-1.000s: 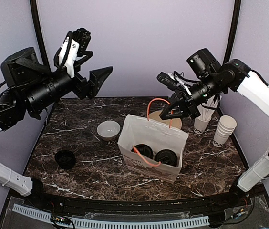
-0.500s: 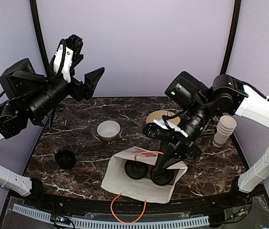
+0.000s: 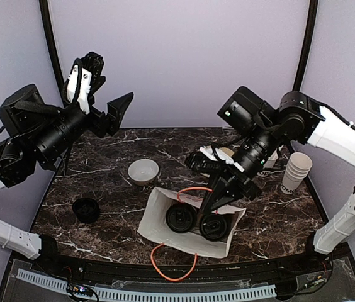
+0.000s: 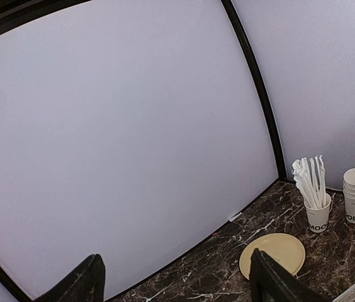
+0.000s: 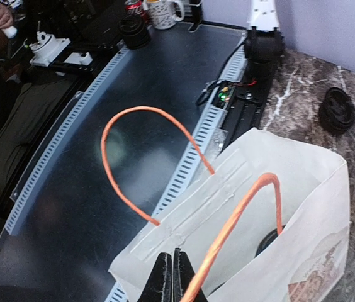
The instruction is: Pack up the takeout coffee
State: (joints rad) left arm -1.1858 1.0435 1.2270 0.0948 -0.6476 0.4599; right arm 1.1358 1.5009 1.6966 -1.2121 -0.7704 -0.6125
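Note:
The takeout coffee is two black-lidded cups [image 3: 182, 218] [image 3: 215, 225] side by side inside a white paper bag [image 3: 154, 217] with orange cord handles, near the table's front edge. My right gripper [image 3: 210, 206] hovers over the bag's mouth. In the right wrist view it [image 5: 172, 277] is shut, tips over the bag's [image 5: 253, 207] rim, with one orange handle [image 5: 247, 211] running across its right finger. A lid edge [image 5: 269, 242] shows inside the bag. The other handle [image 3: 174, 265] hangs past the table edge. My left gripper [image 3: 102, 88] is raised high at the left, open and empty [image 4: 174, 286].
A white bowl [image 3: 143, 170] and a black lid [image 3: 87, 209] sit on the table's left half. A stack of lidless cups [image 3: 296, 171] stands at the right. The left wrist view shows a yellow plate [image 4: 272, 253] and a cup of white sticks [image 4: 316, 211] at the back.
My right gripper came down and forward from the back, and the bag moved with it to the front edge, tilting toward the camera. The left arm shifted slightly and stayed open.

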